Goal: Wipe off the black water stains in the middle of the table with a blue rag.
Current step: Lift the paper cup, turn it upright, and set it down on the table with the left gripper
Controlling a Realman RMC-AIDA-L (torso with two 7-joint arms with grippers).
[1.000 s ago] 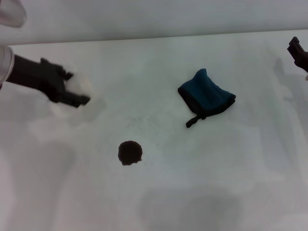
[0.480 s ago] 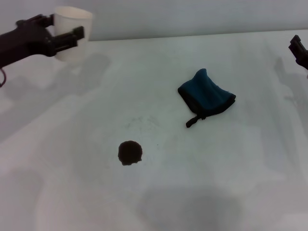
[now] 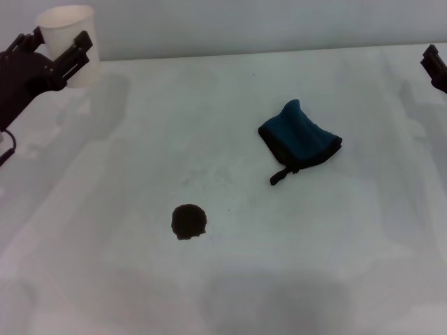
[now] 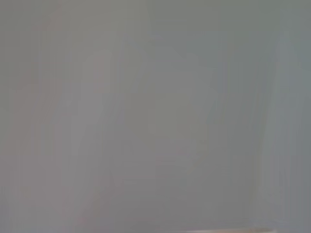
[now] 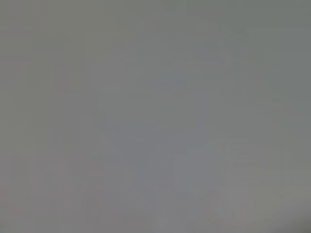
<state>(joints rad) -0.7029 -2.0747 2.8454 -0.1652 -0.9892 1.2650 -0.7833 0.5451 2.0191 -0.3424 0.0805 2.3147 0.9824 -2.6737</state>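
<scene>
A small dark brown-black water stain (image 3: 188, 222) with ragged edges marks the white table (image 3: 314, 251) left of centre. The blue rag (image 3: 300, 138) lies bunched up to its right and farther back, its black loop tab trailing toward the front. My left gripper (image 3: 57, 49) is high at the far left corner, shut on a white paper cup (image 3: 68, 43) that it holds upright. Only a black piece of my right gripper (image 3: 436, 65) shows at the right edge. Both wrist views show nothing but plain grey.
The table's far edge (image 3: 244, 52) meets a pale wall behind. Faint grey smudges lie on the tabletop between the stain and the rag.
My left gripper lifted the white cup off the table at the left and carried it up and back to the far left corner. The rag, stain and right gripper stayed put.
</scene>
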